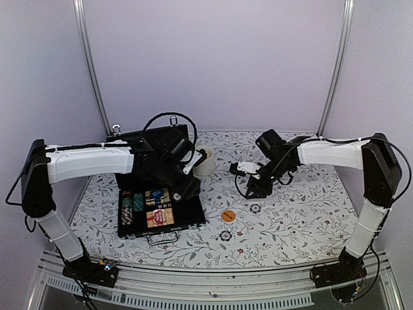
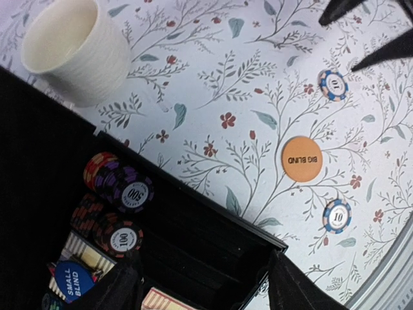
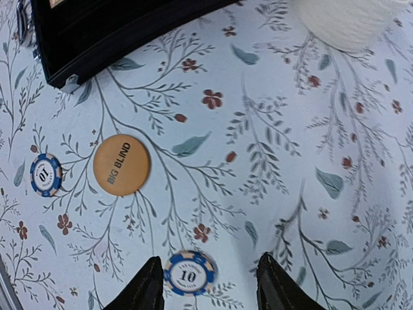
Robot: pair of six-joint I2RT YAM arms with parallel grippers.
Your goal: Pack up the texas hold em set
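We find the right tool (image 3: pixel 210 258) apart over a blue 10 chip (image 3: pixel 188 272); the left tool (image 2: pixel 203 258) apart above the open case (image 2: pixel 219 216).

The tablecloth (image 3: pixel 277 129) is white, printed with thin grey branches, grey-green leaves and small dark red flowers; the case (image 2: pixel 206 252) is black; the mug (image 2: pixel 74 48) is cream with fine ribbing on its side; the Big Blind button (image 3: pixel 121 164) is plain orange with dark lettering; the Small Blind button (image 2: pixel 72 283) is blue with white lettering; the loose chips (image 3: pixel 188 273) have white centres and blue-and-white striped rims; the 500 chip (image 2: pixel 132 192) is striped purple and black; the 100 chip (image 2: pixel 124 239) is black with orange-red stripes.
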